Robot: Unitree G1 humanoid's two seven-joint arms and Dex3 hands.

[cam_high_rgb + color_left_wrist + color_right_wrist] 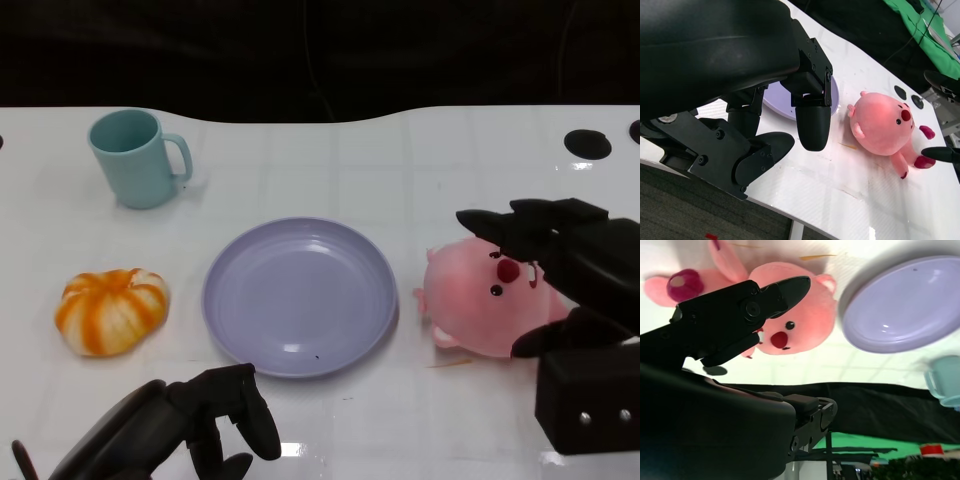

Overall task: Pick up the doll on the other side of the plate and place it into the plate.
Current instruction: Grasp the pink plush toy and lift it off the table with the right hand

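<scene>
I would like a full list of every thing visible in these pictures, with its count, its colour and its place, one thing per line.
round plastic plate: one, lilac, middle of the table, empty.
pink plush doll: one, pink with a red nose, lying on the table beside the plate, on the robot's right.
striped pumpkin toy: one, orange and white, on the plate's other side.
ceramic mug: one, teal, far left, upright.
white table: one, white, with round black holes at its far right edge.
left hand: one, black, near the table's front edge, holding nothing.
right hand: one, black, fingers apart over the doll.
</scene>
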